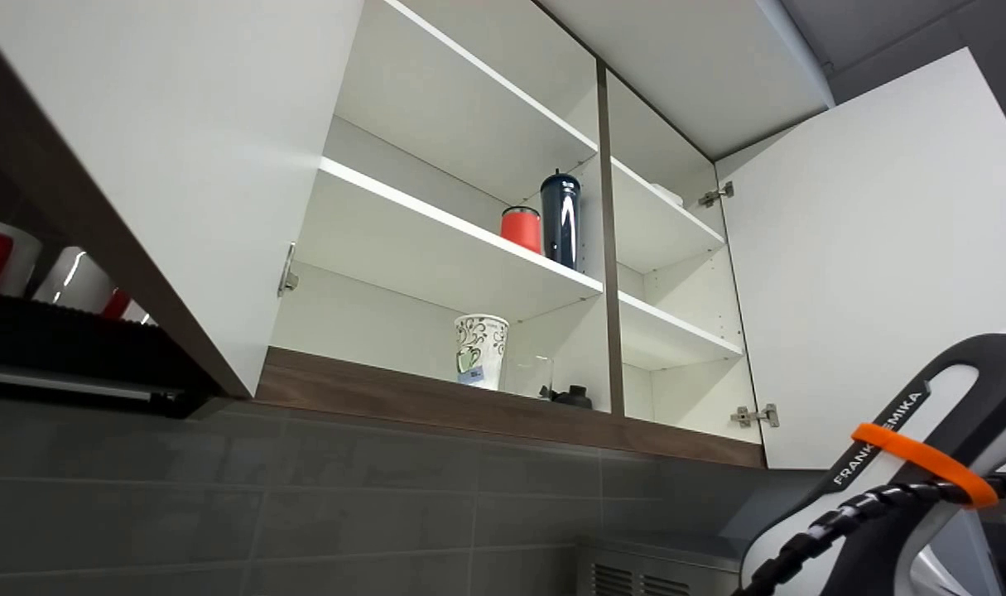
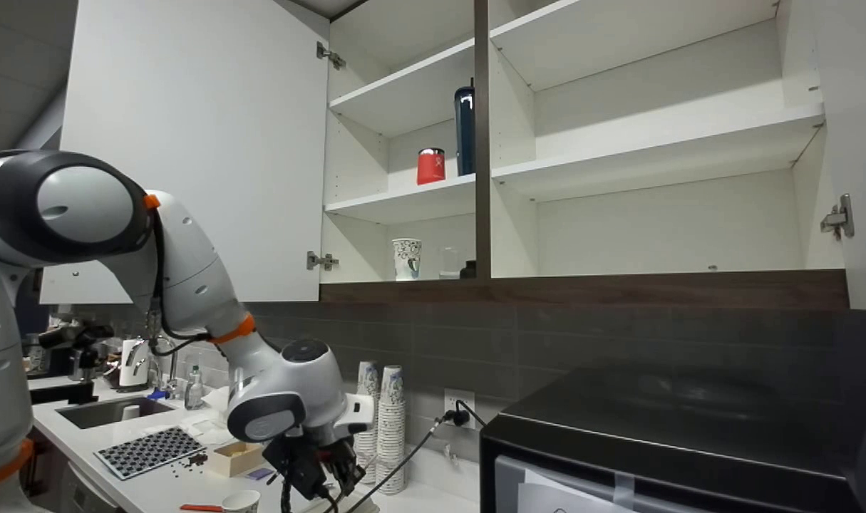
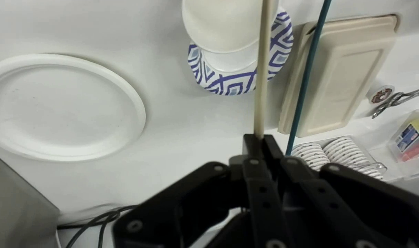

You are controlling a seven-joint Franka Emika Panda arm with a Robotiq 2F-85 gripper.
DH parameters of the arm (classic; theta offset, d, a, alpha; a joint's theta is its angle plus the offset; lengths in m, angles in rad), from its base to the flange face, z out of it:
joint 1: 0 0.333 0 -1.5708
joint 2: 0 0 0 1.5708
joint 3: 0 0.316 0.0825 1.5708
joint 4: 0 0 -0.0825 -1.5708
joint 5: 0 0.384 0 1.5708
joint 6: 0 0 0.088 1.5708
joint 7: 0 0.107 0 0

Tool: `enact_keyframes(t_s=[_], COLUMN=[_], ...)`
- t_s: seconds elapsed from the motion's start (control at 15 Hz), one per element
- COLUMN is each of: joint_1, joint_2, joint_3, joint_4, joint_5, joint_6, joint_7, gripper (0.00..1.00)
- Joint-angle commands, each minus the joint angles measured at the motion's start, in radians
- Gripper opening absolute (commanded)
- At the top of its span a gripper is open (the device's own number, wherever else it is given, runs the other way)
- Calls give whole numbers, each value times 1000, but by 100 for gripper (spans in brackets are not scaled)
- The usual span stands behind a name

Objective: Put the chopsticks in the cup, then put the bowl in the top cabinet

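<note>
My gripper (image 3: 262, 143) is shut on one of the chopsticks, a pale stick (image 3: 262, 69) running up from its fingertips. Only one pale stick shows. In an exterior view, the gripper (image 2: 329, 474) points down low over the counter. Round white dishes (image 3: 228, 26) sit over a blue-patterned one (image 3: 235, 81) beyond the chopstick; I cannot tell whether the speckled bowl is among them. A white paper cup (image 2: 241, 501) stands on the counter, cut off by the frame. The top cabinet (image 1: 436, 403) stands open in both exterior views (image 2: 661, 291), above the arm.
A teal stick (image 3: 307, 75) runs beside the pale one. A white plate (image 3: 66, 106) and a beige tray (image 3: 343, 75) flank the dishes. Cup stacks (image 2: 391, 427) and a black appliance (image 2: 661, 427) stand near. A patterned cup (image 1: 481, 352), red tumbler (image 1: 521, 229) and dark bottle (image 1: 561, 219) are in the cabinet.
</note>
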Motion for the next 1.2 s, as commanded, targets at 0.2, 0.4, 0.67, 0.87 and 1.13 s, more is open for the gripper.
enact_keyframes(t_s=[0.2,0.4,0.67,0.87,1.13], joint_1=[197,267,273,275,296], joint_2=[7,9,2,4,9], joint_3=[-128,-195,-218,-224,-249], joint_4=[15,33,37,40,58], joint_5=[246,333,332,334,359], joint_6=[117,132,111,111,77], joint_7=[-269,-379,-406,-415,-456], gripper=[2,2,2,6,2])
